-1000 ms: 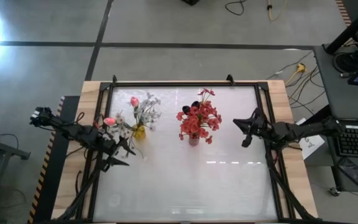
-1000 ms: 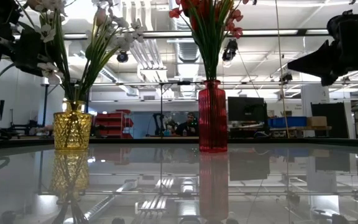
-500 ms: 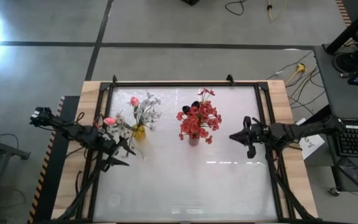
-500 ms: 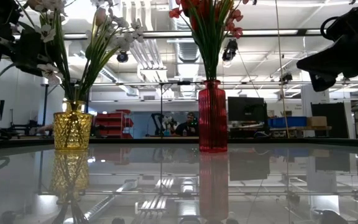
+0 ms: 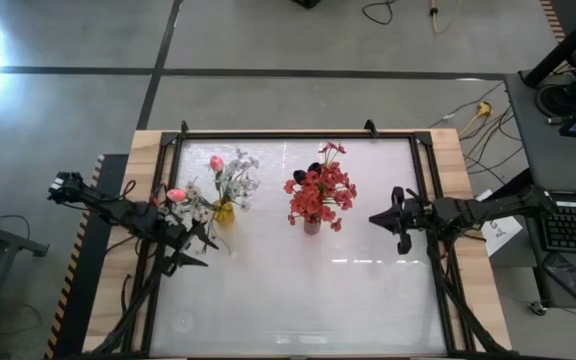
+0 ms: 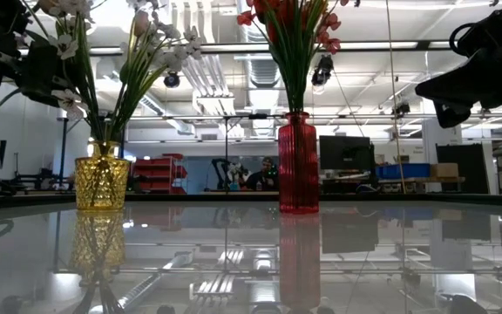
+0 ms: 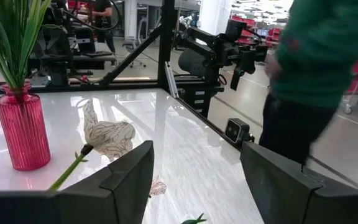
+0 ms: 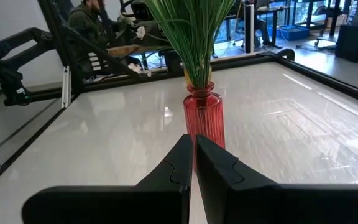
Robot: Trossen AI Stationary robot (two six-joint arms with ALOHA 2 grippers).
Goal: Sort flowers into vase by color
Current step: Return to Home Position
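Observation:
A yellow vase [image 5: 224, 212] [image 6: 101, 181] stands on its base left of the table's middle. It holds white sprays [image 5: 236, 175] and pink buds [image 5: 216, 162]. A red vase [image 5: 312, 226] [image 6: 298, 166] stands at the middle with red sprays [image 5: 320, 192] and dark buds [image 5: 313, 168]. My left gripper [image 5: 206, 252] [image 7: 197, 162] is open, just left of the yellow vase. A pale bud [image 7: 107, 134] on a green stem leans past it, untouched. My right gripper [image 5: 373, 218] [image 8: 191, 155] is shut, to the right of the red vase [image 8: 204, 115] and pointing at it.
A black frame [image 5: 298, 134] rims the glossy white table. The near half of the table [image 5: 298, 290] lies open. A person in green [image 7: 316, 74] stands beyond the table edge in the left wrist view, and other people show in the room behind.
My right gripper has turned about its wrist and sunk a little, then kept still for the last half second. The vases and flowers have not moved.

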